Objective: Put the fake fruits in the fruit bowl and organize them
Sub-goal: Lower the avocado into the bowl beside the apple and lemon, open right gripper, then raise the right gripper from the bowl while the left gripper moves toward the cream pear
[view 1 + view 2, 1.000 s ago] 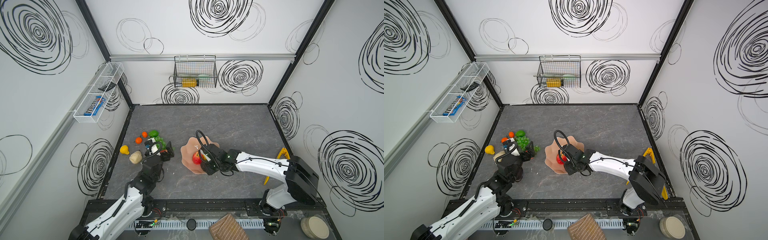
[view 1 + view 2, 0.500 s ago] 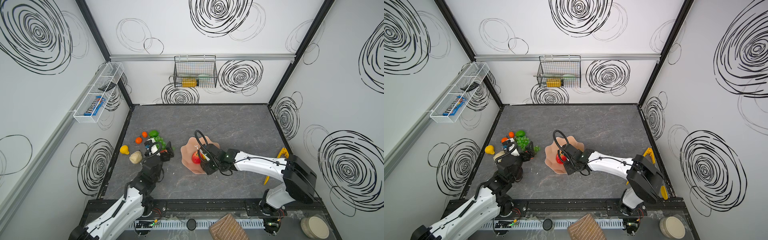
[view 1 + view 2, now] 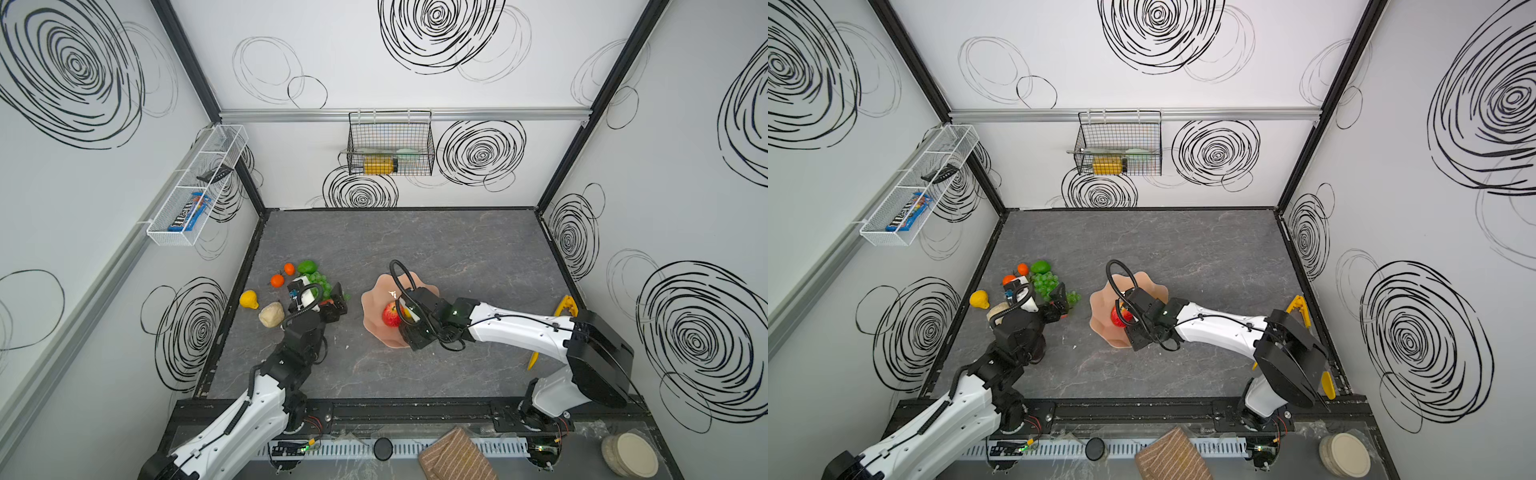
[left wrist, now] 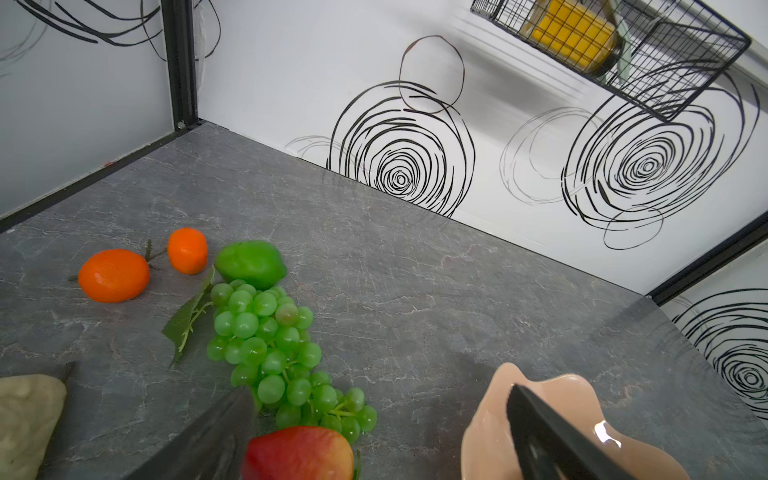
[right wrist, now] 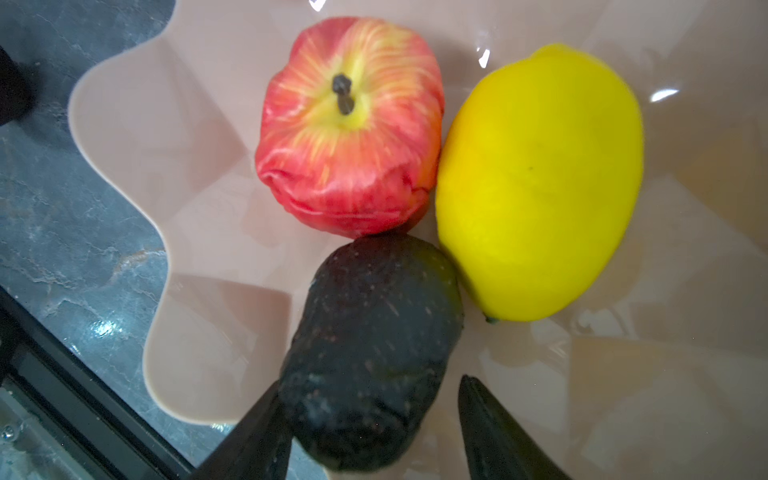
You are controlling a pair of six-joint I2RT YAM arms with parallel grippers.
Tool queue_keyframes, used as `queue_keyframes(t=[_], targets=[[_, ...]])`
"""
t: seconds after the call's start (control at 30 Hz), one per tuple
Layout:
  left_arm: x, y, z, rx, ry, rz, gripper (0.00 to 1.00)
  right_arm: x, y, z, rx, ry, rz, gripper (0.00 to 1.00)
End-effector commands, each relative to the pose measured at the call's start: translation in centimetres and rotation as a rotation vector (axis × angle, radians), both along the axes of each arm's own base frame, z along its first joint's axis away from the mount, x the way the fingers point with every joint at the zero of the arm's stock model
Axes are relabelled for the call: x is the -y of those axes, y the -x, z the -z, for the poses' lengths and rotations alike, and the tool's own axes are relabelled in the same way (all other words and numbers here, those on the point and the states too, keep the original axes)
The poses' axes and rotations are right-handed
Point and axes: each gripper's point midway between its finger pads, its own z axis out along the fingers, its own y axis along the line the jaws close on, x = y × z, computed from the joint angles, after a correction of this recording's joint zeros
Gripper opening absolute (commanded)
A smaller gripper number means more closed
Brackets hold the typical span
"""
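free: rear tabletop (image 3: pixel 415 241) | blocked: bowl (image 5: pixel 124 124) middle, by apple (image 5: pixel 349 124), lemon (image 5: pixel 540 183), dark fruit (image 5: pixel 370 353)

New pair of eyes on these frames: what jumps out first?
The wavy peach fruit bowl mid-table, holding a red apple, a yellow lemon and a dark fruit, the right pincer open astride the dark one. Then, loose on the left of the table: an orange, a lime, green grapes, before the open left pincer.
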Motion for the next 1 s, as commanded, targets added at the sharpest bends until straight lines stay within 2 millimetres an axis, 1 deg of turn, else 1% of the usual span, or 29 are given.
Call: queue_keyframes(t=[0.0,0.13,0.27,0.37,0.43,0.5,0.57,0.67,0.73,0.83,0.97], targets=[[-0.3,-0.1,0.1,0.013,0.015,-0.013,0.99,-0.3,-0.1,-2.5,0.032,-0.043,-0.004,0.70],[0.2,-0.4,0.5,-0.005,0.026,0.011,0.99,0.2,-0.4,-4.6,0.077,-0.071,0.000,0.75],[1.7,-0.9,0.8,-0.031,0.041,0.080,0.97,0.7,-1.0,-6.7,0.143,-0.131,-0.001,0.78],[2.6,-1.3,0.8,-0.051,0.034,0.107,0.97,1.3,-2.0,-8.8,0.214,-0.190,0.021,0.78],[2.7,-1.5,0.9,-0.088,0.027,0.086,0.97,2.0,-2.8,-10.0,0.280,-0.226,0.045,0.78],[2.1,-1.5,1.2,-0.140,0.027,0.016,0.96,3.1,-3.7,-10.8,0.358,-0.256,0.101,0.79],[1.6,-1.4,1.7,-0.195,0.029,-0.038,0.97,4.4,-4.6,-11.1,0.411,-0.299,0.153,0.82],[1.0,-1.4,1.6,-0.248,0.003,-0.089,0.97,6.3,-5.8,-10.9,0.431,-0.375,0.238,0.83],[0.2,-1.4,1.2,-0.275,-0.021,-0.133,0.97,7.8,-6.5,-10.4,0.429,-0.414,0.297,0.84],[-0.6,-1.6,0.9,-0.299,-0.014,-0.150,0.97,9.1,-7.0,-9.6,0.407,-0.474,0.340,0.84],[-1.1,-1.6,1.9,-0.383,-0.005,-0.142,0.97,10.3,-7.2,-8.2,0.392,-0.503,0.371,0.84]])
